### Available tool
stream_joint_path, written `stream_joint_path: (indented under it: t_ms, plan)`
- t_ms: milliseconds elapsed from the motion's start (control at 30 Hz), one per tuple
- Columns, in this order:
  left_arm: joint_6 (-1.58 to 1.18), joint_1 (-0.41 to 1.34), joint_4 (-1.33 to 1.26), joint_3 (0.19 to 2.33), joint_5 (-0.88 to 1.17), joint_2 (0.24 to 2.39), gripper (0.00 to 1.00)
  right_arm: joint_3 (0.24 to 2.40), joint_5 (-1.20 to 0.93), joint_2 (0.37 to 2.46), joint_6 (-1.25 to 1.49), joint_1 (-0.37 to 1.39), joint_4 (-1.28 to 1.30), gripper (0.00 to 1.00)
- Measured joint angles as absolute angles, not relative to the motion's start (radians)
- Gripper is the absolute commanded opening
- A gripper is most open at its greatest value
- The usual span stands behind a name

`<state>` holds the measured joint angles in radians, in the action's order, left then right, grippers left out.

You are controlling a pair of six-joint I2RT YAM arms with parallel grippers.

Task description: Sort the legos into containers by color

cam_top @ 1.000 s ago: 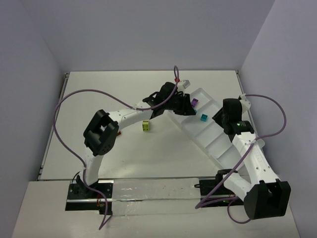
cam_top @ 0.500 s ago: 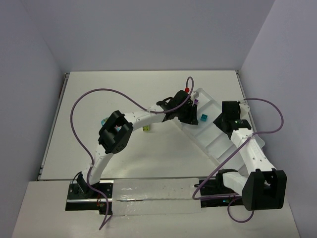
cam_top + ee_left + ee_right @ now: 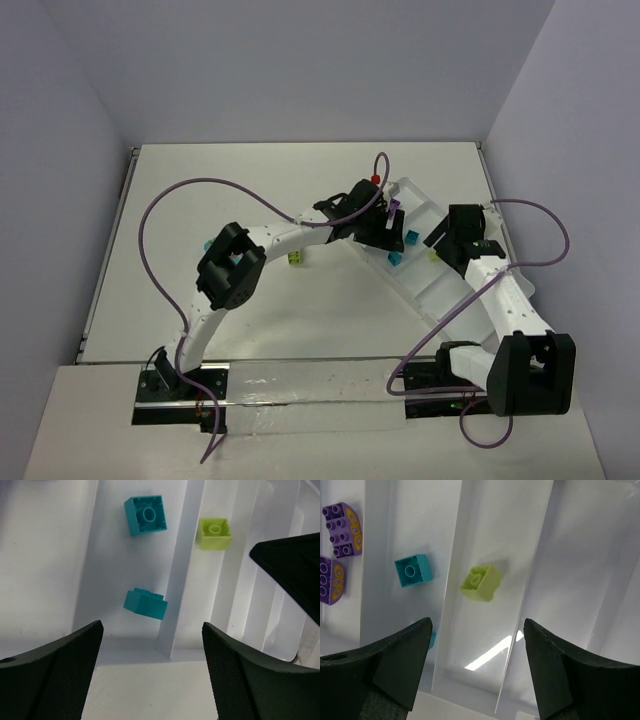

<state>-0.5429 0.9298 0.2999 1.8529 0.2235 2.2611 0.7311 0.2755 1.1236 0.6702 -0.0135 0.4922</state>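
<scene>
The white tray (image 3: 441,290) lies slantwise at the right, its containers set off by thin dividers. In the left wrist view two teal legos (image 3: 145,515) (image 3: 145,604) lie in one compartment, and a lime lego (image 3: 214,533) in the one beside it. My left gripper (image 3: 152,680) hangs open just above the tray's edge, holding nothing. In the right wrist view the lime lego (image 3: 482,583) lies tilted in its compartment, a teal lego (image 3: 413,570) beside it, and two purple legos (image 3: 342,523) further left. My right gripper (image 3: 475,675) is open over the lime compartment.
On the table left of the tray lie a lime-yellow lego (image 3: 296,258) and a teal lego (image 3: 208,245), half hidden by the left arm. The two grippers (image 3: 388,232) (image 3: 447,242) hang close together over the tray. Purple cables loop above both arms.
Both grippers have opened. A second teal lego now lies in the tray under the left gripper, and a lime one under the right. The left arm moved down toward the tray.
</scene>
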Motion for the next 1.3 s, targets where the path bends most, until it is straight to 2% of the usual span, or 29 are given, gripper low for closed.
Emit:
stream_joint_path:
  t_ms: [133,200,267,433,600,767,933,1133,1300]
  plan:
    - [-0.542,0.927,0.314,1.811,0.188,2.161,0.87,0.731,0.246,1.123,0.644,-0.014,0.479,0.8]
    - [-0.555,0.915,0.281,1.721,0.195,2.046,0.88,0.731,0.209,1.112,0.604,0.014,0.457,0.8]
    - [-0.583,0.879,0.241,1.585,0.223,1.89,0.93,0.737,0.182,1.091,0.56,0.095,0.441,0.81]
    - [-0.667,0.701,0.102,1.248,0.243,1.548,0.94,0.824,0.135,1.105,0.494,0.334,0.414,0.84]
    - [-0.705,0.578,0.117,1.026,0.2,1.405,0.99,0.94,0.057,1.227,0.443,0.508,0.353,0.89]
    - [-0.736,0.534,0.171,0.924,0.141,1.313,0.99,1.058,0.012,1.418,0.395,0.657,0.37,0.9]
    - [-0.811,0.449,0.203,0.855,0.021,1.166,0.99,1.21,0.025,1.61,0.469,0.762,0.377,0.9]
    - [-0.891,0.42,0.246,0.842,-0.115,1.087,0.99,1.29,0.071,1.744,0.573,0.793,0.39,0.89]
    - [-0.88,0.412,0.251,0.831,-0.123,1.085,0.99,1.347,0.134,1.822,0.634,0.798,0.428,0.89]
